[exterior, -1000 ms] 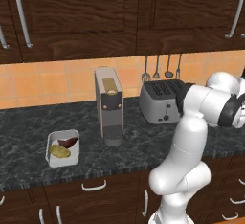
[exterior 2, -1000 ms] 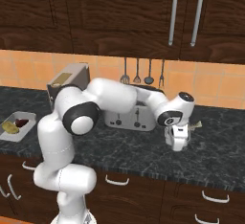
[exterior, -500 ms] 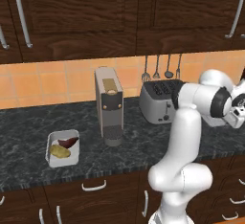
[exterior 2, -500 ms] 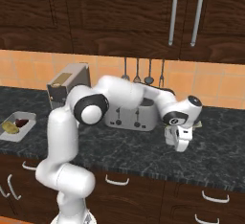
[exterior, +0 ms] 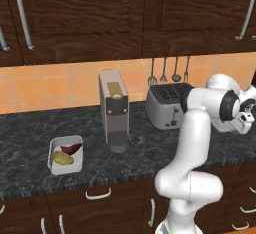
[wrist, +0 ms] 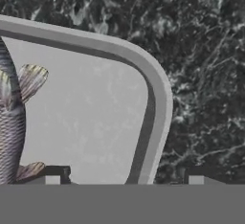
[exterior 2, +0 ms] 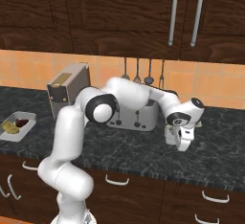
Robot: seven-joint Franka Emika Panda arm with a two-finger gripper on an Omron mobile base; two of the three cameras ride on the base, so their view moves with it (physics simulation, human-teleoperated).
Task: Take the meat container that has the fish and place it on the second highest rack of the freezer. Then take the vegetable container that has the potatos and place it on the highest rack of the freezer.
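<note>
Dark speckled stone counter [exterior: 30,128], wood cabinets above and drawers below, orange tile backsplash behind.

Item: coffee machine [exterior: 114,110], upright, mid-counter. Item: silver toaster [exterior: 167,105], just right of it, with hanging utensils [exterior: 164,70] on the wall behind.

Item: vegetable container [exterior: 65,154], a white tub at the counter's left, well apart from the arm. It held yellow-tan potatos [exterior: 62,158] and one dark reddish piece. Untouched.

Item: meat container [wrist: 153,98], a grey tub with a rounded corner, seen close up in the hand view, resting on the stone. A scaly fish [wrist: 12,117] lay inside toward its left, fins spread.

Item: gripper [exterior 2: 178,140], reached far right past the toaster and pointed down at the counter. Its two fingertips [wrist: 53,175] stood on either side of the tub's wall, one inside the tub, one outside over the stone. The fingers appeared well apart with nothing between them gripped as yet; whether they touched the wall could not be told.

Step in hand, as judged: seizing the meat container by its rim. To do it well, the fingers should be lowered enough to catch the wall fully, kept clear of the fish, closed squarely across the wall away from the curved corner, and the tub lifted level so the contents do not slide.
</note>
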